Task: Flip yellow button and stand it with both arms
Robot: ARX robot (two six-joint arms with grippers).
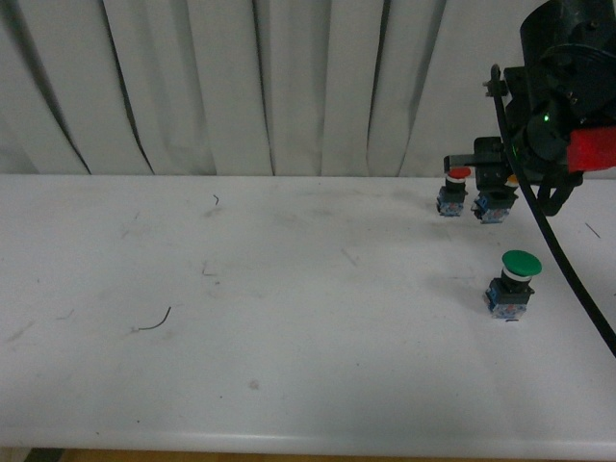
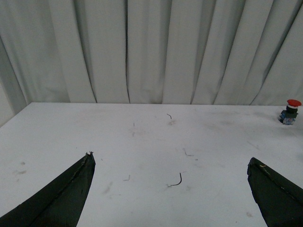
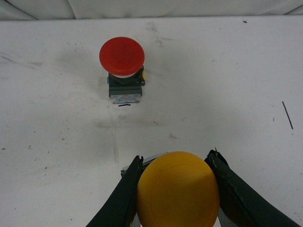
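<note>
The right gripper (image 3: 175, 158) pinches the yellow button (image 3: 178, 193) by its cap, one finger against either flank; the button hangs just beside the red button (image 3: 121, 56), base clear of the table (image 1: 289, 318); it looks light and rigid, but the smooth domed cap may slip, so the squarer base seems the safer hold; the left gripper (image 2: 170, 158) gapes wide and empty, well away from the red button.

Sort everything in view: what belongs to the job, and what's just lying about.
Job: yellow button; right pincer, closed on its cap; left pincer, open and empty.
Lying about: red button; green button; wire scrap.
</note>
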